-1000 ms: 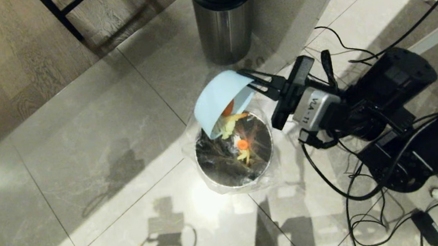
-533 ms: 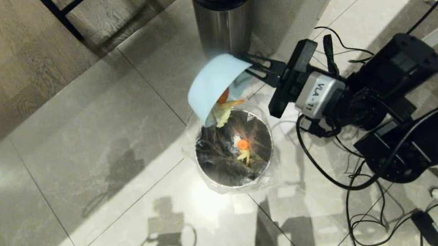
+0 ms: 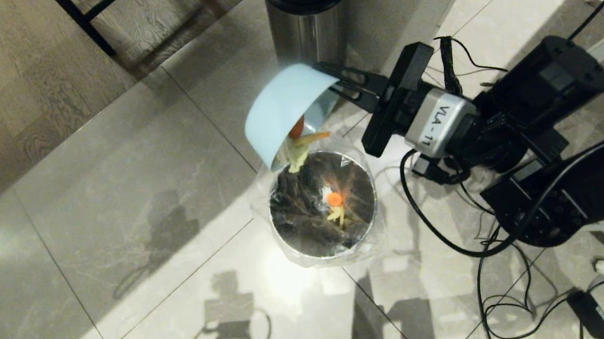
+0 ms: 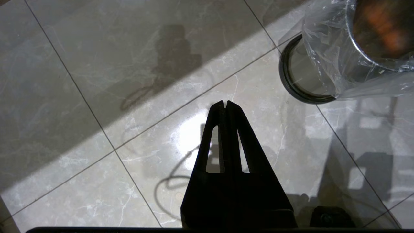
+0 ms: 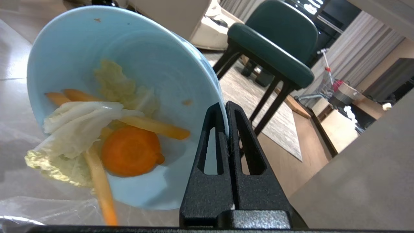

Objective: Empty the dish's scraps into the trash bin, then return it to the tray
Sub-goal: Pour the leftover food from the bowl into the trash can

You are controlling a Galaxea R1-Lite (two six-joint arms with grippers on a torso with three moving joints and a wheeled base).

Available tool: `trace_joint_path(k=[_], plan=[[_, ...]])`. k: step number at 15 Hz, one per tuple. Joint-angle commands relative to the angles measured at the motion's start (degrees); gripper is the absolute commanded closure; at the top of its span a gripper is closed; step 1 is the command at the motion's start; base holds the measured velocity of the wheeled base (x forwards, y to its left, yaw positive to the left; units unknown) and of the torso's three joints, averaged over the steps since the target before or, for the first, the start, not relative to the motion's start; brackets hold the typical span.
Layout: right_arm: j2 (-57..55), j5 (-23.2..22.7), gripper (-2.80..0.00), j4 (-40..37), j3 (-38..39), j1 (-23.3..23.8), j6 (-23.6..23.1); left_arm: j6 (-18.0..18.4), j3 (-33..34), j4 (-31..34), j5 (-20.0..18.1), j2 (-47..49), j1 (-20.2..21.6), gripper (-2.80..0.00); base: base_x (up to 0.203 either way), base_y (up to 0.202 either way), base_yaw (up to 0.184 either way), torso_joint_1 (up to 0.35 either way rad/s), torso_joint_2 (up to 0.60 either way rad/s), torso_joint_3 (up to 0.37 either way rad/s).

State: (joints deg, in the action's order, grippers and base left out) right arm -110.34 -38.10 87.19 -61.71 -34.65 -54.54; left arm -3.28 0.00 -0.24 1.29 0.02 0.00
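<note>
Only the right wrist view looks into the dish point(image 5: 136, 64): a smooth, pale blue round bowl tipped steeply on its side, with the scraps point(image 5: 106, 142) clinging near its lower lip, a round orange carrot slice, thin orange-yellow strips and crinkled pale cabbage leaf, one strip hanging past the rim. That view also shows a green padded chair point(image 5: 275, 48) on dark legs behind the bowl. The head view shows the dish point(image 3: 280, 109) from outside, held in the air over the far edge of the trash bin point(image 3: 323, 208), a small round shiny metal bin standing on the glossy marbled floor tiles point(image 3: 108, 187), lined with a crinkly clear bag; a carrot piece and pale strips already lie inside it. Just beyond stands a brushed-steel cylinder point(image 3: 309, 13) with a black domed lid. The right gripper point(image 3: 338, 80) reaches in from the right on a bent arm, wrist rolled so the bowl's mouth faces down toward the bin; its black jaws are clamped on the dish's rim. The left wrist view shows the left gripper point(image 4: 225, 104) hanging low over the floor tiles, near the bin's bag-wrapped side point(image 4: 326, 55), its slim, black, triangular jaws pressed together on nothing. The tray shows in no view.
</note>
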Motion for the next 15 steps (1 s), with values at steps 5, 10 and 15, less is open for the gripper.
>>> trace_joint_path(k=[5, 10, 15], plan=[[0.0, -0.6, 0.00, 2.8, 0.2, -0.2, 0.0, -0.1, 0.0, 0.0, 0.0, 0.1, 0.0, 0.00, 0.000, 0.000, 0.000, 0.000, 0.00, 0.000], [0.6, -1.6, 0.00, 2.8, -0.1, -0.7, 0.0, -0.1, 0.0, 0.0, 0.0, 0.1, 0.0, 0.00, 0.000, 0.000, 0.000, 0.000, 0.00, 0.000], [0.8, -3.1, 0.00, 2.8, -0.9, -0.8, 0.7, -0.1, 0.0, 0.0, 0.0, 0.1, 0.0, 0.00, 0.000, 0.000, 0.000, 0.000, 0.00, 0.000]])
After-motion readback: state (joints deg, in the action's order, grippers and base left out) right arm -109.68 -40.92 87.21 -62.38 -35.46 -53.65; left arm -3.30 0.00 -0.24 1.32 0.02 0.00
